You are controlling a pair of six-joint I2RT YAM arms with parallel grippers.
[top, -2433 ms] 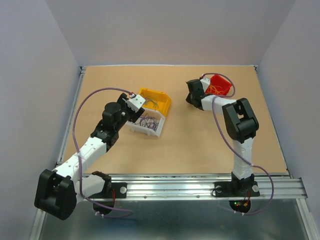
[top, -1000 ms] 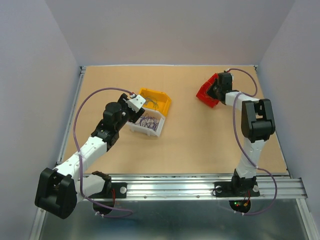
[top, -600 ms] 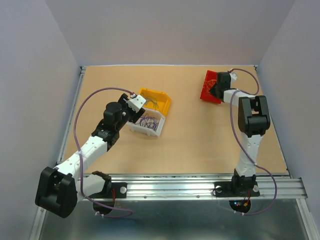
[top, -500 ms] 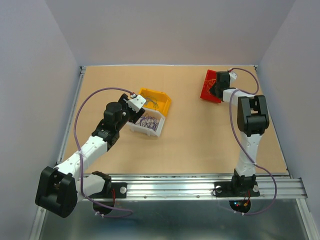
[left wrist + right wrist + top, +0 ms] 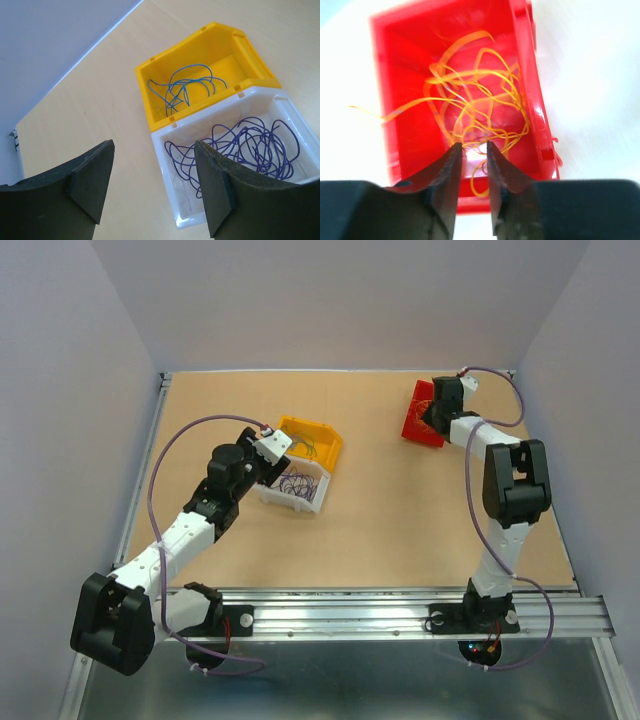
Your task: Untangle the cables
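Right pincer (image 5: 474,146) of mine stands narrowly parted above the orange-yellow cables (image 5: 480,105) heaped in the red bin (image 5: 410,60); left pincer (image 5: 153,150) gapes wide, empty. These strands look feather-light, limp, slippery: I'd nip one outer loop.

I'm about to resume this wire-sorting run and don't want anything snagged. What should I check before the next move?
1. Left hand empty: ok, jaws wide apart, nothing between them.
2. Left hand placement: ok, above the edge of the white bin, not touching the purple wires.
3. Right hand free of the orange wires: cannot tell; jaws narrowly apart just over them in the red bin.
4. Wires all inside the red bin: not ok, one strand sticks out past a side wall.
5. Colours separate: ok, blue wires alone in the yellow bin, purple alone in white.
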